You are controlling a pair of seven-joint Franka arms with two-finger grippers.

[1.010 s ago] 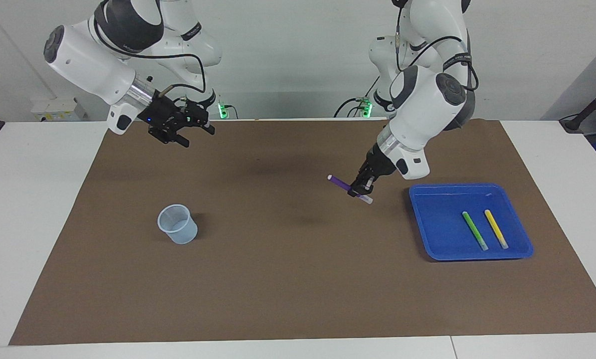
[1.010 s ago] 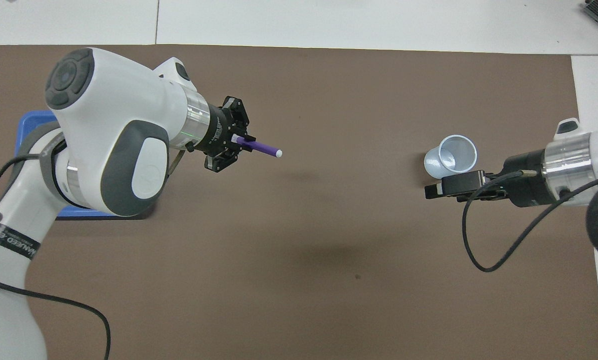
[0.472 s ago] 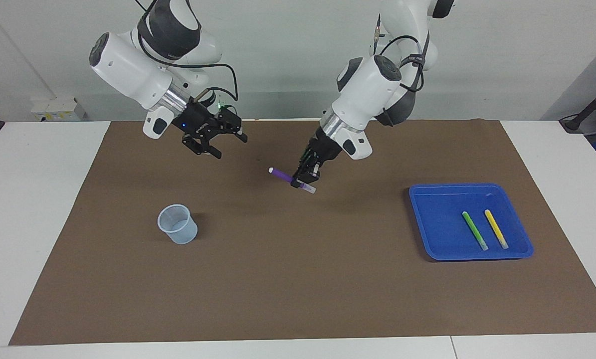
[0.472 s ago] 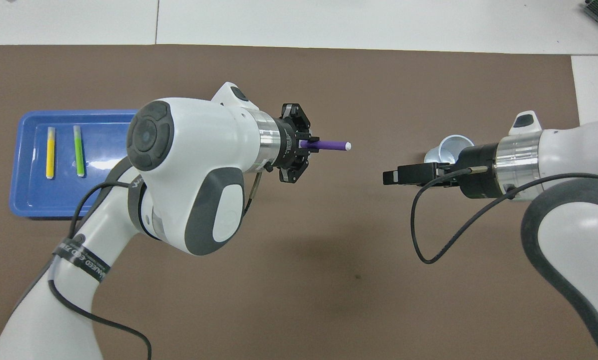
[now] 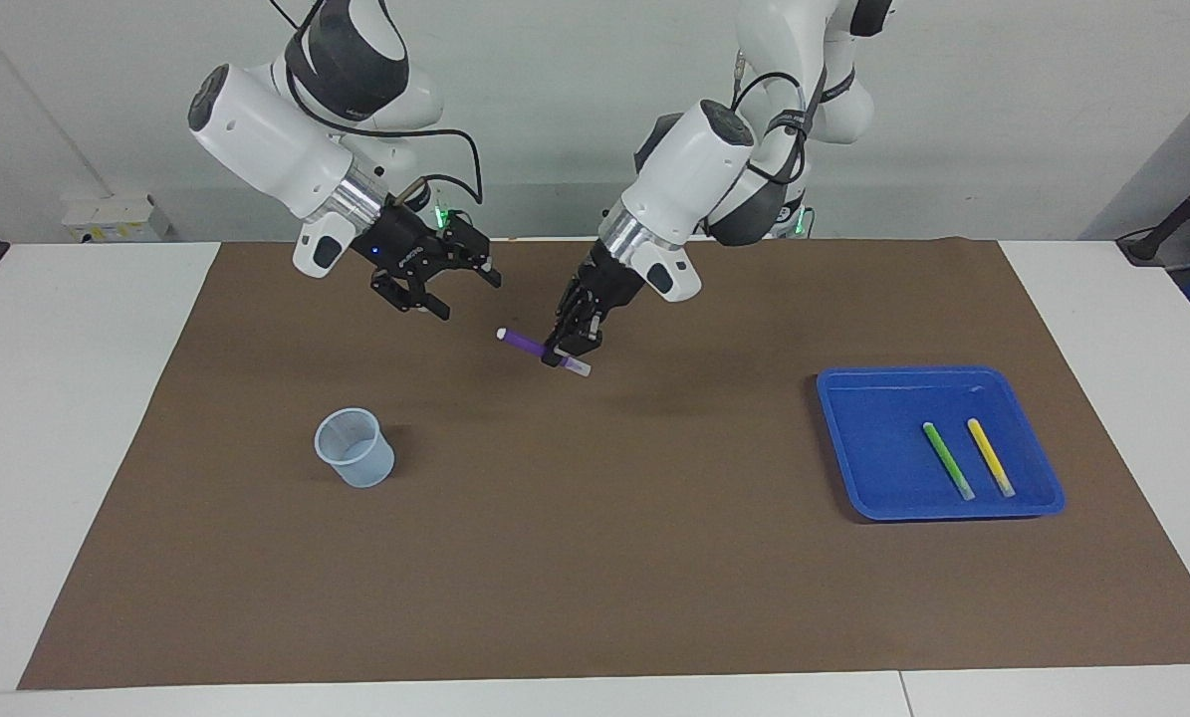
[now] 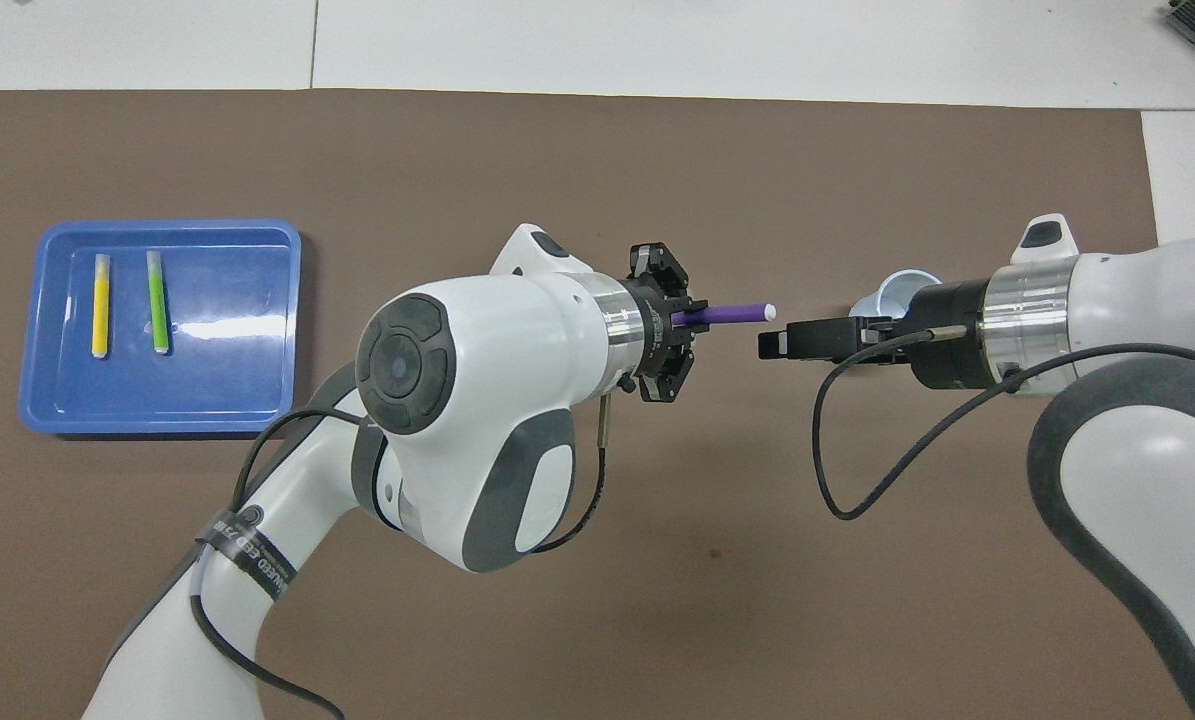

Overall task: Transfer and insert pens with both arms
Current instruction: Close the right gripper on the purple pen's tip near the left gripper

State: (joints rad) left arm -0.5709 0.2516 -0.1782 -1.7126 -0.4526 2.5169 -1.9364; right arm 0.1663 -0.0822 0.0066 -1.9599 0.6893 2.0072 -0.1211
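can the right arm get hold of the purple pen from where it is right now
Probably yes. The right gripper is open beside the purple pen, whose free capped end points toward it with nothing between; the left gripper holds the other end.

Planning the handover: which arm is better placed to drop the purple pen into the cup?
The right. Its open gripper hangs just short of the purple pen that the left gripper holds shut over the mat, and the cup stands at the right arm's end.
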